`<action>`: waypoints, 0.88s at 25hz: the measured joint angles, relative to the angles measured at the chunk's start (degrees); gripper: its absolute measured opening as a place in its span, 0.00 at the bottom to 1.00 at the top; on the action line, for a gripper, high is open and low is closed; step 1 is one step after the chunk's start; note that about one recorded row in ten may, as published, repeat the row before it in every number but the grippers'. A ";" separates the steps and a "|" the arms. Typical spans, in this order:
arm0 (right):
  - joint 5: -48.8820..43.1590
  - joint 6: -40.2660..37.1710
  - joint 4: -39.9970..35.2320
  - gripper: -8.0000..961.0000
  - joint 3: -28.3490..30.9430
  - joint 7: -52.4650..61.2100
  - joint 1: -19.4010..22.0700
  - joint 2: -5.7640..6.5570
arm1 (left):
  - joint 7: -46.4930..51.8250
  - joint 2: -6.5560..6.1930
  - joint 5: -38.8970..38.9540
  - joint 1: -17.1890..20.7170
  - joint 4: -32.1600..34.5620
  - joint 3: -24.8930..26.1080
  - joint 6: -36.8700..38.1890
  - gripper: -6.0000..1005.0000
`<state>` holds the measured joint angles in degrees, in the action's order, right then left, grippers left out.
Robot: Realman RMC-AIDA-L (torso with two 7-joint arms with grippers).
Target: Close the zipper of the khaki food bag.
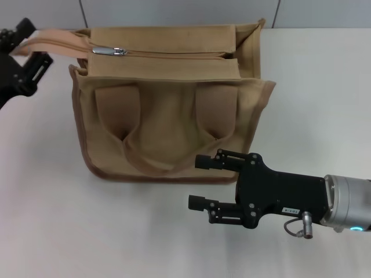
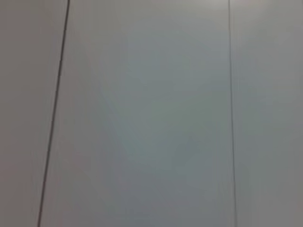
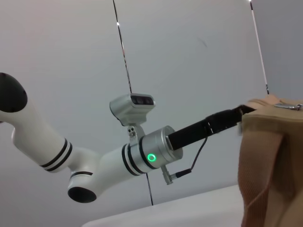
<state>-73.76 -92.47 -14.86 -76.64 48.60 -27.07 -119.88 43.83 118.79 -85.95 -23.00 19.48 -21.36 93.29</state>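
Your zipper (image 1: 168, 54) runs along the top panel of the khaki food bag (image 1: 168, 110), and from the head view you see its silver pull tab (image 1: 109, 51) sitting at the robot's-left end of that line. The bag stands upright on the white desk (image 1: 52, 220), toward the far side, its two wide strap handles (image 1: 156, 136) hanging down the front face toward you.

Your left tool (image 1: 26, 61) is at the bag's far-left corner, right by a strap that stretches out from that corner. The head view cuts it at the frame edge, so you cannot tell whether its fingers are spread or pinched on the strap. The left wrist view gives you no help: only a pale wall panel (image 2: 151, 113) with two thin seams.

The right wrist view fills in what the head view misses: you see the left arm (image 3: 94, 161) whole, white with a green ring light, its black end reaching to the bag's (image 3: 272, 161) top edge.

Your right tool (image 1: 203, 182) hovers low in front of the bag, near its bottom edge but apart from it, fingers spread wide and holding nothing.
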 joint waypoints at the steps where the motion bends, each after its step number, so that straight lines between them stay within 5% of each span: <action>1: 0.01 0.14 0.01 0.76 0.00 0.00 -0.09 0.00 | -0.02 -0.04 -0.01 0.07 0.02 -0.29 0.03 0.57; 18: 0.03 0.32 0.01 0.76 0.00 0.01 -0.88 0.00 | -5.19 0.19 -0.23 -0.36 -0.30 -4.61 -0.06 0.05; 22: 0.03 0.31 0.00 0.76 0.00 0.01 -0.88 0.00 | -5.73 0.21 -0.26 -0.62 -0.40 -5.72 -0.48 0.09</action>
<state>-73.74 -92.16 -14.86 -76.64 48.61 -27.95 -119.88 38.10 119.00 -86.21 -23.63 19.08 -27.08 92.81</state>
